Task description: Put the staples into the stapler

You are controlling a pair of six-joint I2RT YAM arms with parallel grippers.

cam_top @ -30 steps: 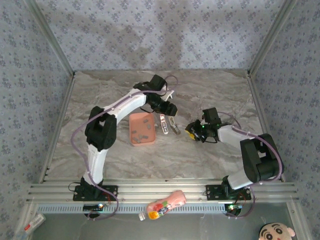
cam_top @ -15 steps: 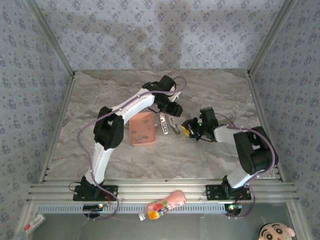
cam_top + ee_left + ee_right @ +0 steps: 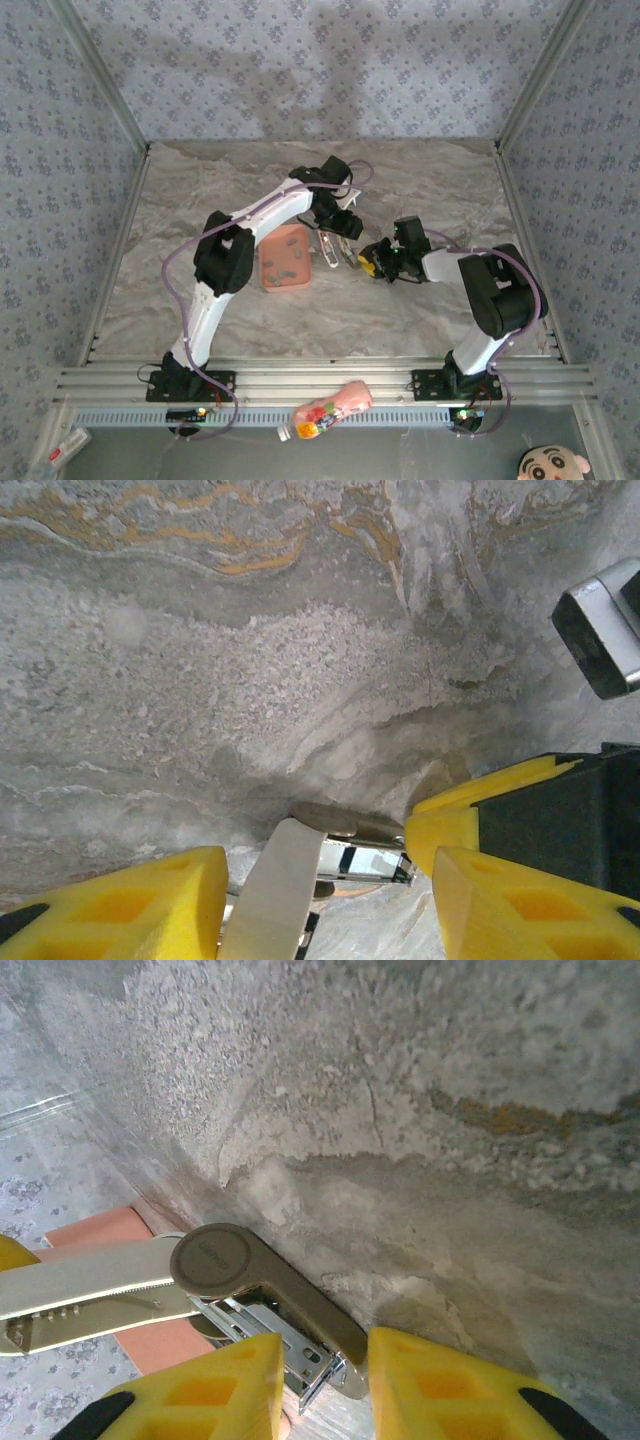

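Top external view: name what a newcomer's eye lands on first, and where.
Both arms bend inward to mid-table, the left end effector and right end effector meeting over the tiny stapler, which lies flipped open. Just left of it sits the salmon tray holding dark staples. A pink bottle lies by the near rail, between the arm bases.

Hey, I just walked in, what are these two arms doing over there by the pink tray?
Both arms are on the mini stapler, which lies flipped open on the marble table just right of the salmon-pink tray. The right claw pinches its metal end, while the left claw hangs open astride its white arm. The staples lie in the tray, none picked up yet.
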